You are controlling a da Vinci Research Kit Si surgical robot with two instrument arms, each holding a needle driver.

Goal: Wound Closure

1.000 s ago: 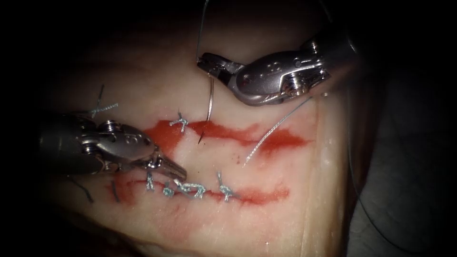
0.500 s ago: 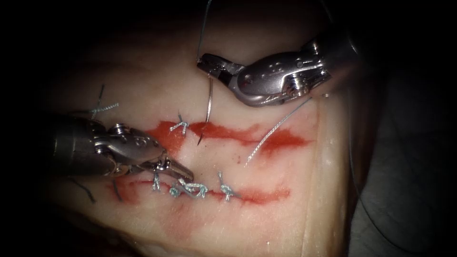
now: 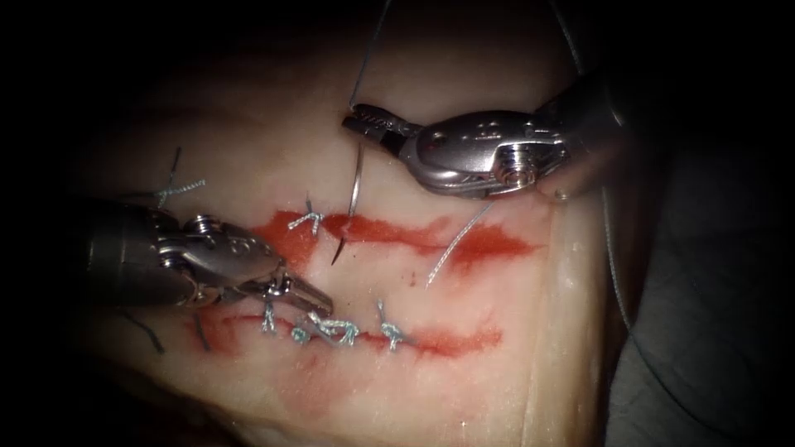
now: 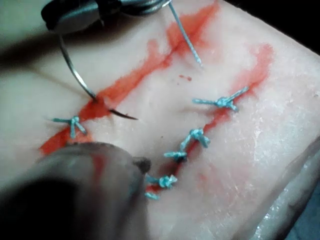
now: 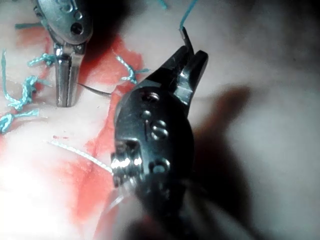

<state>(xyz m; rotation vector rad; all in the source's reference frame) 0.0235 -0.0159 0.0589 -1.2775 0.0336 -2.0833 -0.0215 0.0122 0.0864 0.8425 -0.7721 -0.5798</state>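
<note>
My right tool (image 3: pixel 358 122) comes in from the right, its jaws shut on the tail end of the curved needle (image 3: pixel 356 178). The needle runs down into the far lip of the upper cut (image 3: pixel 397 230), just right of its one stitch (image 3: pixel 306 220). Its dark tip (image 3: pixel 335 255) sticks out of the tissue (image 3: pixel 497 331) on the near side and appears again as the needle tip (image 4: pixel 125 115). Thread (image 3: pixel 368 58) rises from the needle's tail. My left tool (image 3: pixel 321 299) lies low on the left, jaws shut on nothing, just above the lower cut's knots (image 3: pixel 331 329).
A loose pale thread end (image 3: pixel 451 248) lies across the upper cut's right part. Red fluid (image 3: pixel 489 244) stains both cuts. Cut thread ends (image 3: pixel 178 186) lie at the far left. A thin thread (image 3: pixel 613 273) runs down the tissue's right edge.
My right tool has turned and dropped slightly, and the needle's tip has come further out toward the lower left. My left tool has shifted a little to the right.
</note>
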